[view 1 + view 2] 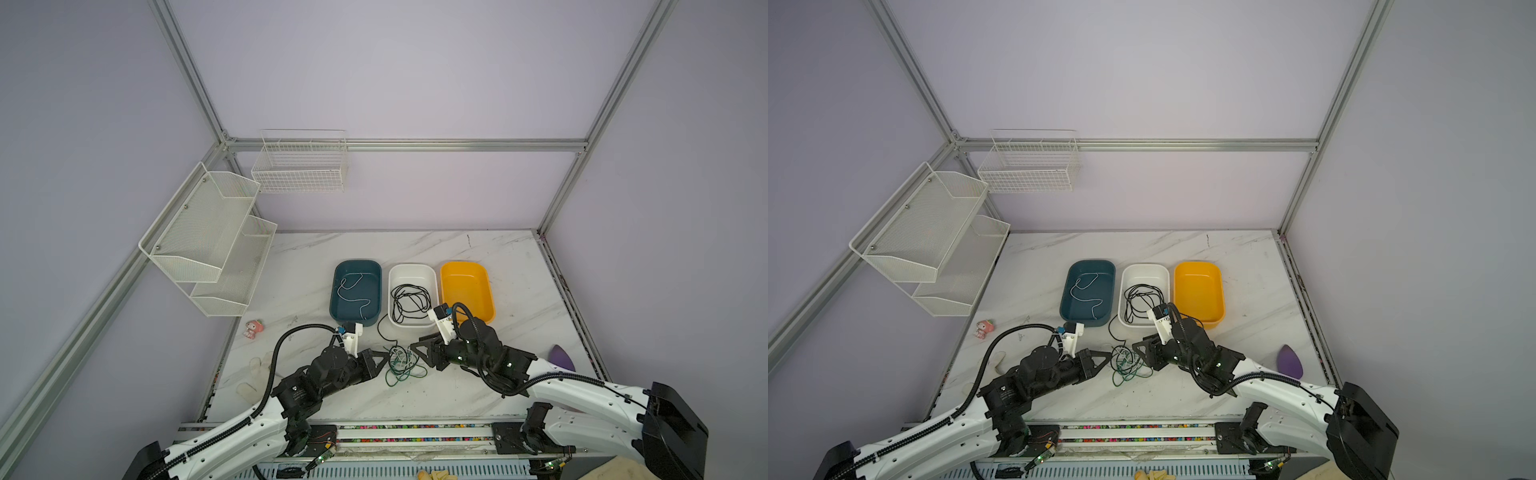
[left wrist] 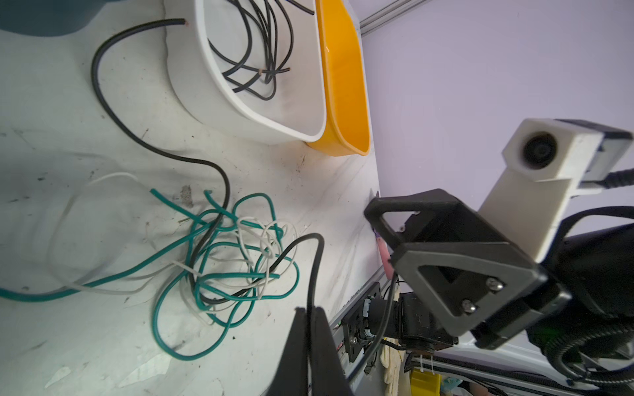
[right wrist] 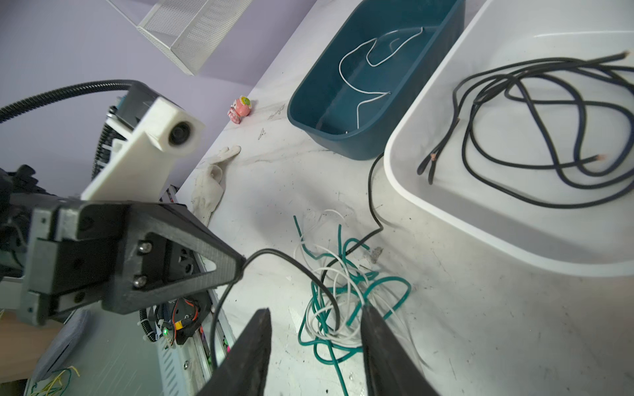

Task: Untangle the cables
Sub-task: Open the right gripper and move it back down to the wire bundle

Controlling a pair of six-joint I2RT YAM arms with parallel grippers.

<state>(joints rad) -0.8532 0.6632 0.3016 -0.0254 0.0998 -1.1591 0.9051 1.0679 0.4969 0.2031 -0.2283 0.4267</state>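
The left hand [image 2: 310,310] pinches the black cable [image 2: 314,274] tight, the right hand [image 3: 315,308] spread apart over the green-and-white tangle [image 3: 343,291] on the counter [image 3: 480,308].

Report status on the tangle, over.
Left gripper shut on black cable. Right gripper open beside the tangle, holding nothing. Green, white, black strands knotted on the table. White bin close behind.

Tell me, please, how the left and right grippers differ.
The left gripper is shut, pinching a black cable; the right gripper is open and holds nothing. In both top views the left gripper lies left of the tangle, the right gripper right of it. Both point at the tangle.
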